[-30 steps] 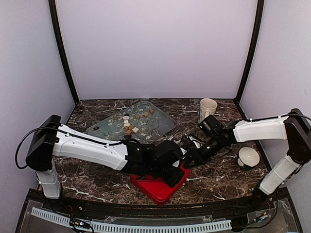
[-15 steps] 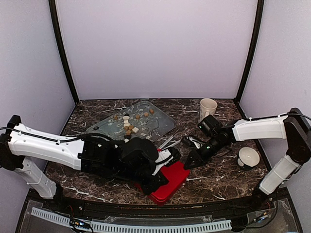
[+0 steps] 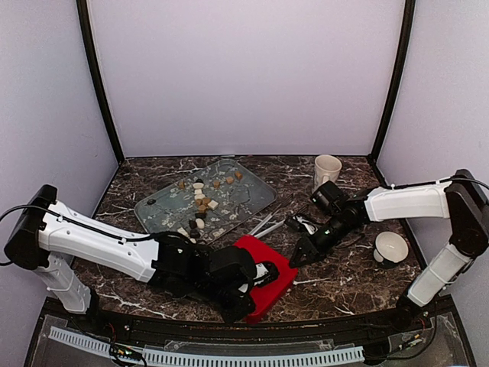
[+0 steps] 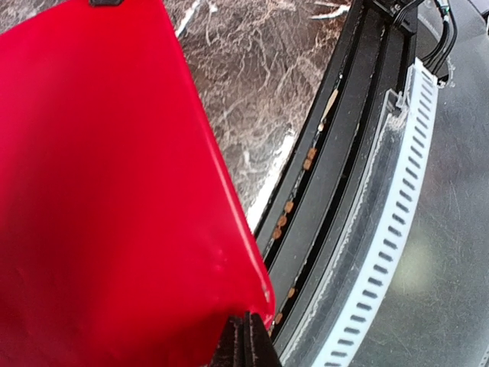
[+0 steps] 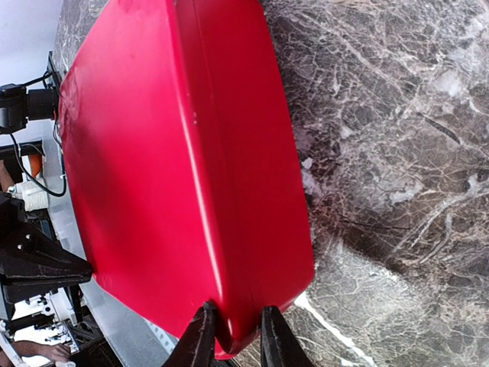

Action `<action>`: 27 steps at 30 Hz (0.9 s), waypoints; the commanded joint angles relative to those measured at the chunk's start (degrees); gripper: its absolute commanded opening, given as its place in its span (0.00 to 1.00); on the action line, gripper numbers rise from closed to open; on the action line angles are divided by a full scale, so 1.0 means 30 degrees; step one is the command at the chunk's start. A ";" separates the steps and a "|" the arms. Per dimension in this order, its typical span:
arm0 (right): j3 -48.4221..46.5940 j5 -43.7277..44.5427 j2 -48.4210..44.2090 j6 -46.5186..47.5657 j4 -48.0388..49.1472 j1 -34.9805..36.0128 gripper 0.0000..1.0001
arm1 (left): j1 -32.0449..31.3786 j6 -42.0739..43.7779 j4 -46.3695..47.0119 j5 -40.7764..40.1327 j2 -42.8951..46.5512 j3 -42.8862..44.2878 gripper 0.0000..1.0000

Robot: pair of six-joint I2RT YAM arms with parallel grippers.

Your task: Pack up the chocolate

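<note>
On inspection from the overhead view, the chocolate (image 3: pixel 200 200) lay as small dark, tan and cream lumps scattered on the glass tray (image 3: pixel 248 191) at the back left of the marble table (image 3: pixel 344 283). It was well apart from the red box (image 3: pixel 263 252), and none of it was packed. The red box sat near the table's front edge with both arms at it. In the left wrist view, the left gripper (image 4: pixel 244 344) had its fingers pressed almost together at the box's near corner, and I judged them to be shut on nothing, moving over the box. In the right wrist view, the right gripper (image 5: pixel 231 340) had its two fingers straddling the opposite corner, with red wall filling the gap between them, so it was pinching the box. I took the right gripper's hold as a way to steady or reposition the box so that it would not swivel under one arm alone. Only smooth red surface was visible and I saw no opening, so I could not tell whether this was the lid or the box turned over. My judgement was that packing proper had not begun. The box would need opening or turning first, with care so close to the table's edge. A cream mug (image 3: pixel 327 170) and a white bowl (image 3: pixel 391 246) stood off to the right, in nobody's grasp.
</note>
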State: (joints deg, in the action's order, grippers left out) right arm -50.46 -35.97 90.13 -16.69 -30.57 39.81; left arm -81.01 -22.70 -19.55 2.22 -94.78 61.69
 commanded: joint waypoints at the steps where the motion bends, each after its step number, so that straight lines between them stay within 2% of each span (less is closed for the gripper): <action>1: 0.0047 0.1560 0.0646 0.0179 -0.2541 0.0206 0.22 | 0.0897 -0.0462 -0.3070 -0.0516 0.1622 0.0833 0.00; 7: -0.1261 0.1900 -0.0348 -0.0370 -0.2569 0.0062 0.39 | 0.4039 -0.2217 -0.5216 -0.1474 0.4465 0.0976 0.07; 13: -0.2510 0.2294 -0.1205 -0.0823 -0.2690 -0.0259 0.42 | 0.5711 -0.2551 -0.6344 -0.1277 0.6372 0.0200 0.13; 18: -0.2657 0.1974 -0.0908 -0.0875 -0.2380 -0.0248 0.42 | 0.6115 -0.3079 -0.5627 -0.0617 0.5535 -0.1641 0.03; 22: -0.2077 0.1573 -0.0637 -0.1063 -0.1720 -0.0259 0.41 | 0.6130 -0.3223 -0.4994 -0.0271 0.4258 -0.2697 0.02; 27: -0.1230 0.1355 -0.0695 -0.1175 -0.1327 -0.0262 0.40 | 0.6116 -0.3068 -0.6085 -0.0346 0.3303 -0.1959 0.00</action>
State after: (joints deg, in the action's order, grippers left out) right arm -55.94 -30.85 87.70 -19.44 -36.01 39.31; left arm -62.85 -31.83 -34.79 0.86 -83.59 54.57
